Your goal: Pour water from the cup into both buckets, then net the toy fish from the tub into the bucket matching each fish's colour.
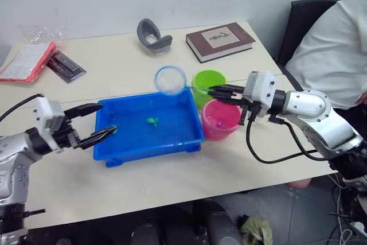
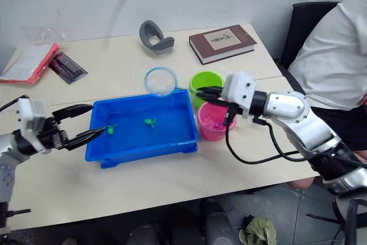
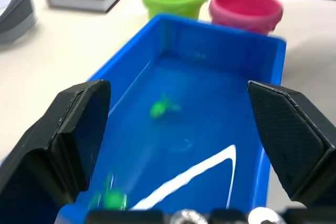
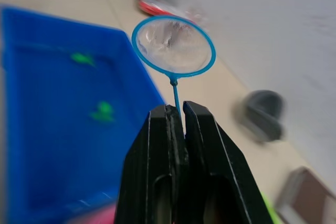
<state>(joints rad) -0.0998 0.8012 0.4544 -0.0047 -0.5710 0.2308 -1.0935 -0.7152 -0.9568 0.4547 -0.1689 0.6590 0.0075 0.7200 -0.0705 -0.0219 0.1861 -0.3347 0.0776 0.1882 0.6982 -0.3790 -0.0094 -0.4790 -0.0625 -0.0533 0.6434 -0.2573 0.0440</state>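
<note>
The blue tub (image 1: 189,142) sits mid-table with water and two green toy fish, one near its middle (image 1: 152,121) and one at its left end (image 1: 113,129). My left gripper (image 1: 108,119) is open over that left end. The lime green bucket (image 1: 207,82) and pink bucket (image 1: 221,120) stand at the tub's right. My right gripper (image 1: 213,93), above the buckets, is shut on the net's thin handle. The net (image 1: 170,80) hoop hangs above the tub's far rim. The cup is partly in view by the pink bucket.
A brown book (image 1: 219,41) and a grey curved object (image 1: 153,35) lie at the back of the table. A red-edged packet (image 1: 26,61) and a dark flat item (image 1: 66,66) lie at the back left. A person in white (image 1: 332,44) sits at the right.
</note>
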